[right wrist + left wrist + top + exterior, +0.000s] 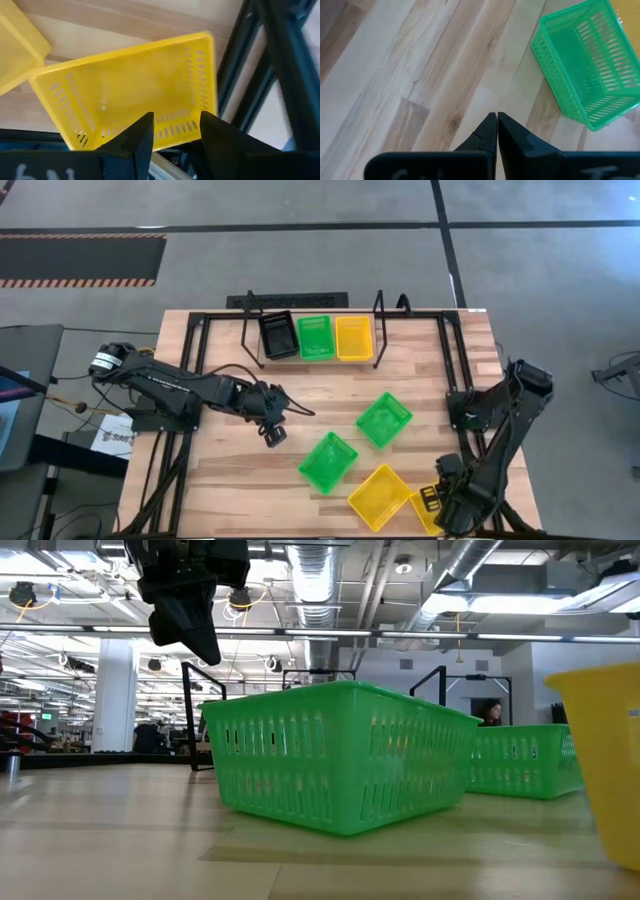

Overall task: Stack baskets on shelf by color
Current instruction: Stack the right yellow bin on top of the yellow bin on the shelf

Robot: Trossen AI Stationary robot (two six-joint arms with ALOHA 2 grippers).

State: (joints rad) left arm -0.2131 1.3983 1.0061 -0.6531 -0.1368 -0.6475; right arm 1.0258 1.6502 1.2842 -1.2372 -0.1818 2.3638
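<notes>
Tabletop [220,470]: left hand [272,434] hovers closed, empty; right hand [432,500] parted over yellow basket [135,95].

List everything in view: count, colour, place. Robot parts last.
Shelf: one, black wire uprights, table's far edge.
Baskets on shelf: three, side by side, black, green, yellow.
Loose green baskets: two, mid-table and nearer the front.
Loose yellow baskets: two, front right, one in the open, one partly under the right arm.
Table: one, light wood.
Person: one, in the room behind.
Left gripper: shut, empty, above the table left of the green baskets.
Right gripper: open, over the front-right yellow basket.
</notes>
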